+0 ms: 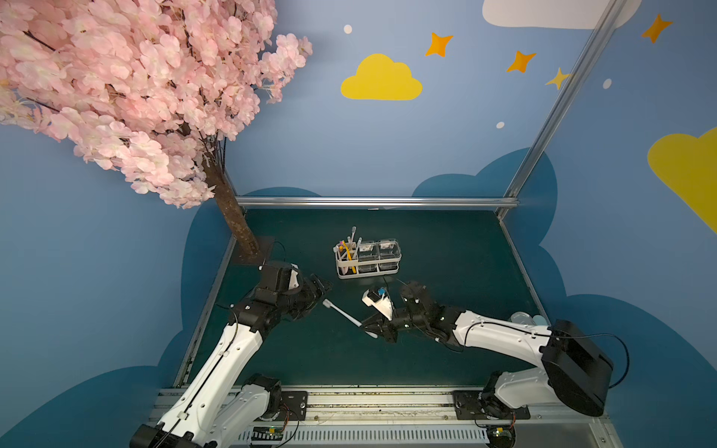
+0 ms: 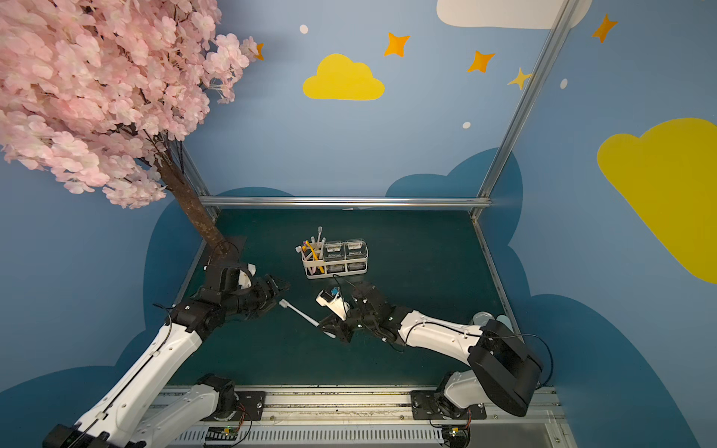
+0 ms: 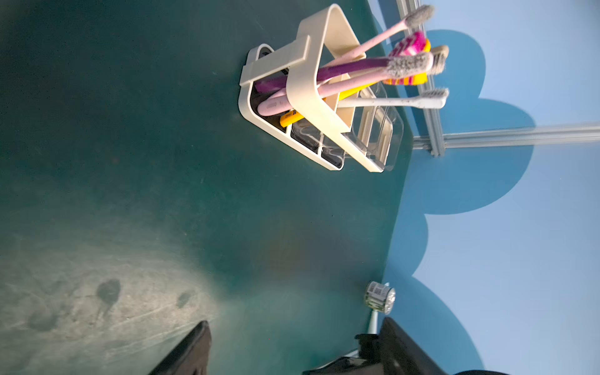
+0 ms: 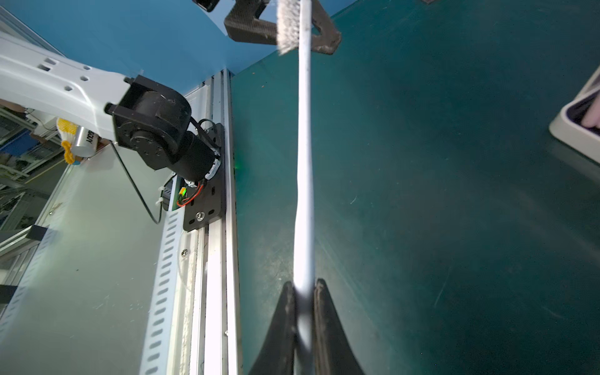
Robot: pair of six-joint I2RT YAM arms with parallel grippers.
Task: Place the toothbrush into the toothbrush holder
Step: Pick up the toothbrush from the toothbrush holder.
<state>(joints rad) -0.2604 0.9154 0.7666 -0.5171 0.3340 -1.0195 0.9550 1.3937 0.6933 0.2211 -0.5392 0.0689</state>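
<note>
- The right gripper (image 4: 305, 287) is clamped on the white toothbrush (image 4: 305, 146) low on its handle, with the bristle end held out towards the left gripper (image 3: 293, 324); I judge this a hand-over
- The left gripper's jaws stand apart, and the brush head is just beside one finger (image 3: 402, 350); whether they touch, I cannot tell
- The toothbrush holder (image 1: 368, 274) stands towards the back of the green table (image 1: 446, 310), its slot end crowded with other brushes (image 3: 357, 66)
- The left wrist view shows mostly the table and the holder with its brushes, and the right wrist view cuts off most of the holder
</note>
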